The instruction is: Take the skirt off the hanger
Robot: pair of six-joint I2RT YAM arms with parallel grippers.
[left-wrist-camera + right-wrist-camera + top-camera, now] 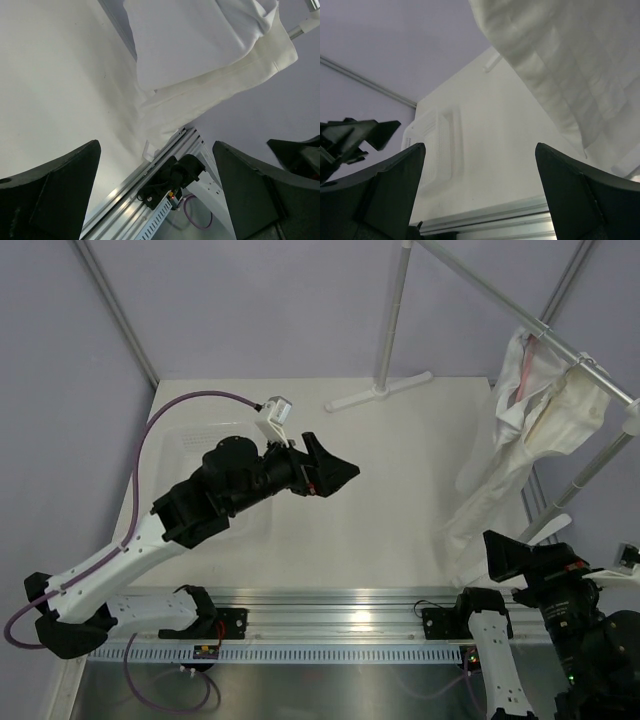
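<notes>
A cream-white skirt (530, 425) hangs from a hanger on a metal rail (560, 340) at the right, its hem reaching the table. It also shows in the left wrist view (200, 55) and the right wrist view (575, 65). My left gripper (335, 472) is open and empty above the table's middle, pointing right toward the skirt, well apart from it. My right gripper (510, 555) is open and empty near the front right, beside the skirt's lower part.
A white perforated tray (205, 440) lies on the table at the left, under the left arm; it shows in the right wrist view (432, 150). The rack's upright pole and foot (385, 380) stand at the back. An aluminium rail (330, 620) runs along the near edge.
</notes>
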